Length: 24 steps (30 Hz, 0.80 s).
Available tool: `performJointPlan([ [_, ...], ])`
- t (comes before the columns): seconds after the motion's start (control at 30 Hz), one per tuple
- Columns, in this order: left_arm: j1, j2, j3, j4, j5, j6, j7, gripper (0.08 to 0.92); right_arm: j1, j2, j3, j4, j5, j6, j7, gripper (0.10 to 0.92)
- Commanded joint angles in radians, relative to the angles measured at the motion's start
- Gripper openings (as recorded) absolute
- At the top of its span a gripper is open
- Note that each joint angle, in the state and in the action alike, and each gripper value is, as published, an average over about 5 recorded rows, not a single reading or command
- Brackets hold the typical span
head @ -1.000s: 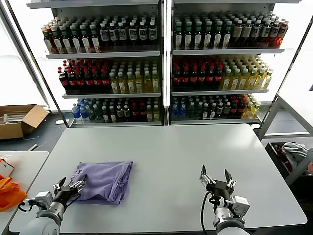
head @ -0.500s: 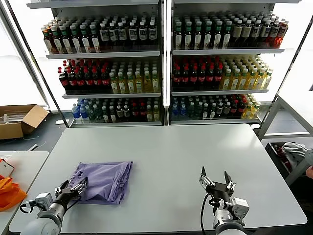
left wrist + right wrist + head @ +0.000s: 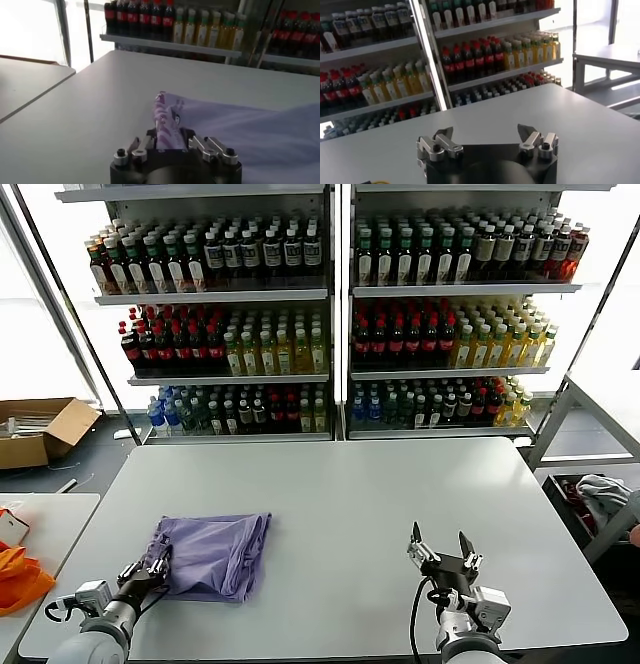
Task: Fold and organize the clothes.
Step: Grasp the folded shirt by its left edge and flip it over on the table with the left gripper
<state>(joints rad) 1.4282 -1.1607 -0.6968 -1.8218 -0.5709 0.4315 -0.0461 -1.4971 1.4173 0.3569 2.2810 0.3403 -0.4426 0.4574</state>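
Since a moment ago the left claw (image 3: 152,568) has pinched in on the near left corner of the shirt (image 3: 215,552), and that corner has bunched up a little. In the left wrist view a fold of printed purple cloth (image 3: 167,122) sits between its fingers, so it now has hold of the shirt. The shirt lies folded on the left side of the table (image 3: 340,504), near the front edge.

The right claw (image 3: 441,557) hangs low over the right front of the table, wide open, holding nothing.

What could go wrong: the claw may have only a thin bit of cloth. If it pulls, that bit could slip out. It may also drag the whole shirt and undo the fold.

I count one shirt, three tables, two claws.
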Motion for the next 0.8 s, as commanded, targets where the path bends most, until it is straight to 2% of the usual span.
performJointPlan([
  [0.03, 0.005, -0.007, -0.005, -0.003, 0.051, -0.005, -0.012, 0.274, 0.003, -0.001, 0.001, 0.002, 0.001, -0.003, 0.001, 0.823],
  [0.17, 0.009, 0.001, -0.061, -0.045, 0.092, -0.007, -0.038, 0.164, 0.01, -0.002, 0.001, -0.002, 0.001, -0.005, 0.003, 0.823],
  [0.27, 0.006, 0.041, -0.132, -0.075, 0.101, -0.012, -0.049, 0.122, 0.018, -0.004, -0.001, -0.006, 0.002, -0.008, 0.005, 0.823],
  [0.63, -0.016, 0.328, -0.425, -0.057, 0.099, -0.028, -0.044, 0.121, 0.061, -0.001, -0.027, -0.037, 0.008, -0.016, 0.009, 0.823],
  [0.73, -0.022, 0.37, -0.446, -0.07, 0.123, -0.031, -0.032, 0.121, 0.067, 0.001, -0.032, -0.044, 0.008, -0.016, 0.009, 0.823],
  [0.8, -0.017, 0.369, -0.418, -0.107, 0.146, -0.033, -0.021, 0.121, 0.068, 0.003, -0.034, -0.049, 0.008, -0.016, 0.009, 0.823],
])
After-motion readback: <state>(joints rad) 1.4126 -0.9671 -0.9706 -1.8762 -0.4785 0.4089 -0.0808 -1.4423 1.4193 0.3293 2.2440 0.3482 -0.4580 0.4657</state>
